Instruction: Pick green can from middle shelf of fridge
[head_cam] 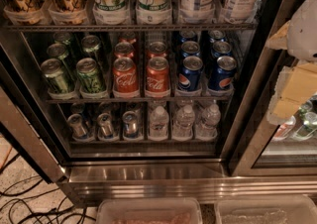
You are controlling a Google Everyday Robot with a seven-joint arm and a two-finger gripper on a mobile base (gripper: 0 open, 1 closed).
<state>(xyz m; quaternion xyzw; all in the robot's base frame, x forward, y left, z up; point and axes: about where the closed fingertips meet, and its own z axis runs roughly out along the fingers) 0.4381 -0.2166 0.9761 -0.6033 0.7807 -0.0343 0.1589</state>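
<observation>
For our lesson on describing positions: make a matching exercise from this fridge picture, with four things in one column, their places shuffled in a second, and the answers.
Things
1 green can
2 Coca-Cola cans
3 Pepsi cans
4 gripper

Places
A right lanes of the middle shelf
B right edge of the view, in front of the fridge frame
C left lanes of that shelf
D centre lanes of that shelf

Pairs: 1-C, 2-D, 3-A, 4-B

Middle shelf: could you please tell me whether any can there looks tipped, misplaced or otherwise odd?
Nothing stands out. The green cans, red cans and blue cans all stand upright in their lanes on the middle shelf. The end effector is at the right edge, away from the cans.
</observation>
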